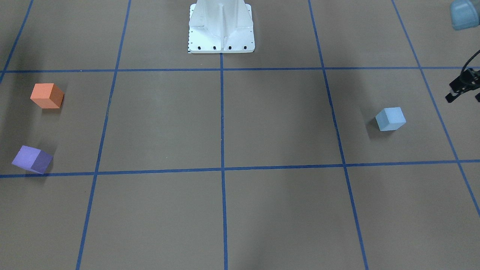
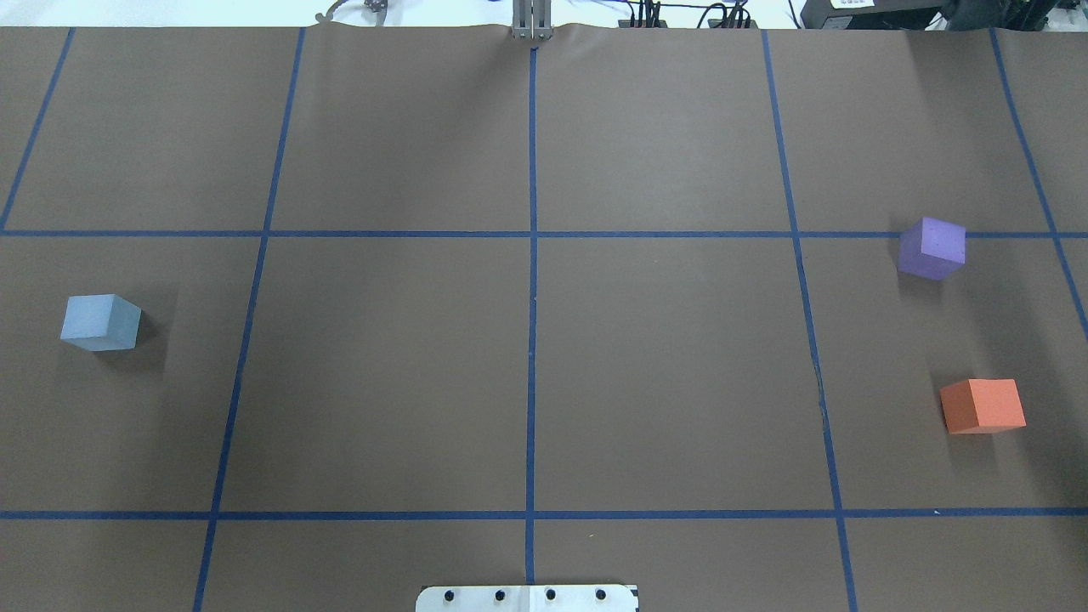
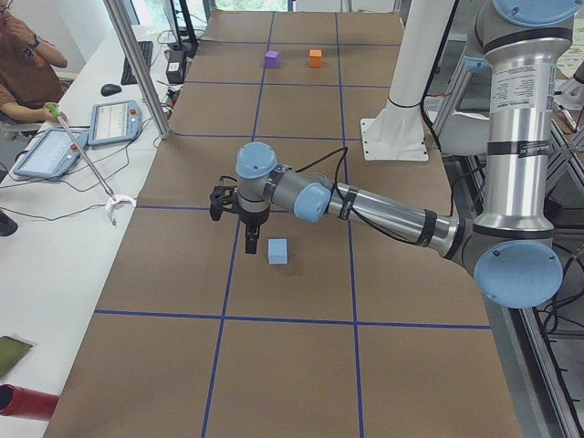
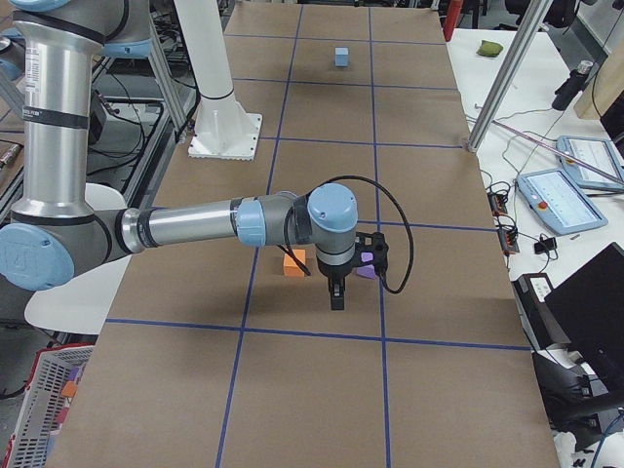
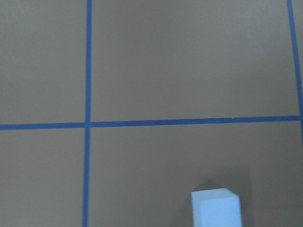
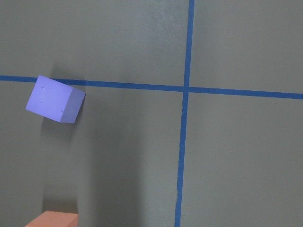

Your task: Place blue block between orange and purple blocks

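The light blue block sits on the brown table on my left side; it also shows in the overhead view and at the bottom of the left wrist view. The orange block and the purple block sit on my right side with a gap between them. My left gripper hovers above the table just beside the blue block, fingers apart and empty. My right gripper hangs above the orange and purple blocks; I cannot tell whether it is open or shut.
Blue tape lines divide the table into squares. The white robot base stands at the middle of my side. A metal pole, tablets and a seated person are beyond the far table edge.
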Controlling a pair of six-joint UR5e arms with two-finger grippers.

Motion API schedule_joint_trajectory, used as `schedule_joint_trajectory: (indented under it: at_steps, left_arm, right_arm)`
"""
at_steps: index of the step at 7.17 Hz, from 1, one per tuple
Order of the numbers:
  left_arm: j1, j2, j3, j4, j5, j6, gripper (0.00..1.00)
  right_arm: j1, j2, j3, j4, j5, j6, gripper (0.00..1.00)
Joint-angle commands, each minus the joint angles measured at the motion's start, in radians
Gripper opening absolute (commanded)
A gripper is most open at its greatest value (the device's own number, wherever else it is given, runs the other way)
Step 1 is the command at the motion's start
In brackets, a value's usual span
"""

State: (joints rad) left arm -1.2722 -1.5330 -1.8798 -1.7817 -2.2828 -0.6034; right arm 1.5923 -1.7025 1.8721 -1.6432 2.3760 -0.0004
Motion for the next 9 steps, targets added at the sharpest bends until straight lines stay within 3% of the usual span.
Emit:
schedule_joint_trajectory:
  at_steps: [1, 3, 5, 9]
  left_arm:
    - [0.17, 0.005, 0.01, -0.086, 0.133, -0.191, 1.0]
    - [0.259, 0.005, 0.06, -0.169, 0.17, -0.248, 1.0]
    - [0.344, -0.001, 0.087, -0.176, 0.235, -0.265, 1.0]
    - [0.346, 0.007, 0.131, -0.182, 0.235, -0.194, 1.0]
  right_arm:
    - [0.0, 0.0, -0.002, 0.0, 0.015, 0.002, 1.0]
    - [0.0, 0.004, -0.002, 0.0, 0.015, 0.003, 1.0]
    - [0.0, 0.009, -0.002, 0.0, 0.017, 0.003, 1.0]
    - [0.001, 0.009, -0.002, 0.0, 0.023, 0.002, 1.0]
